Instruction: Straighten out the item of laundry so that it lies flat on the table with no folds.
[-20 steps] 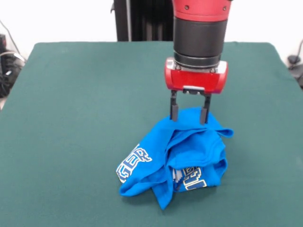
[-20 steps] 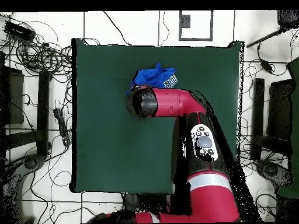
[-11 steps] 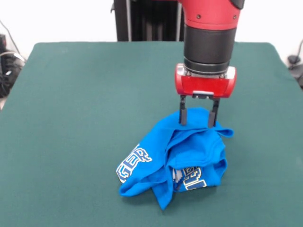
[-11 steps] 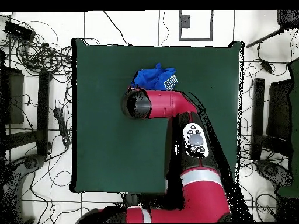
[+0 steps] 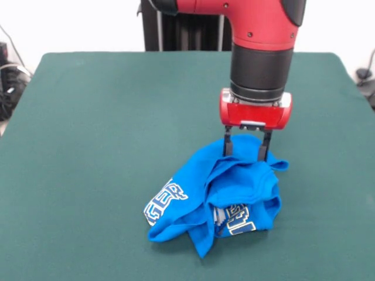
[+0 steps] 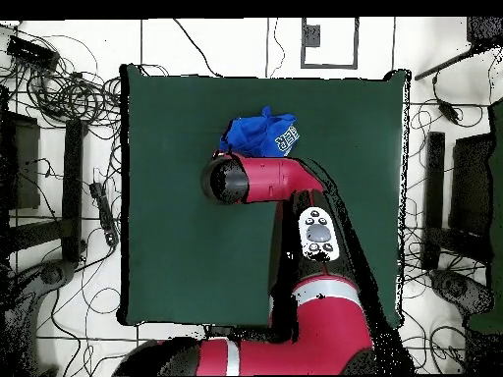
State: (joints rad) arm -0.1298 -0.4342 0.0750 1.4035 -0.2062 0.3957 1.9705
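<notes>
Gripper (image 5: 246, 150) spread above crumpled T-shirt (image 5: 225, 196) (lettering partly folded under); arm hides it overhead.

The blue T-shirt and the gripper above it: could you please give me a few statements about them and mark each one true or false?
1. The blue T-shirt lies flat with no folds. False: it is bunched in a crumpled heap with several folds.
2. The gripper is open, its two fingers apart at the far edge of the shirt. True.
3. The shirt sits at the middle of the table. False: in the front view it lies towards the near edge, right of centre.
4. White block lettering shows on the shirt's folds. True.
5. The gripper has lifted the shirt off the table. False: the shirt rests on the green cloth.
</notes>
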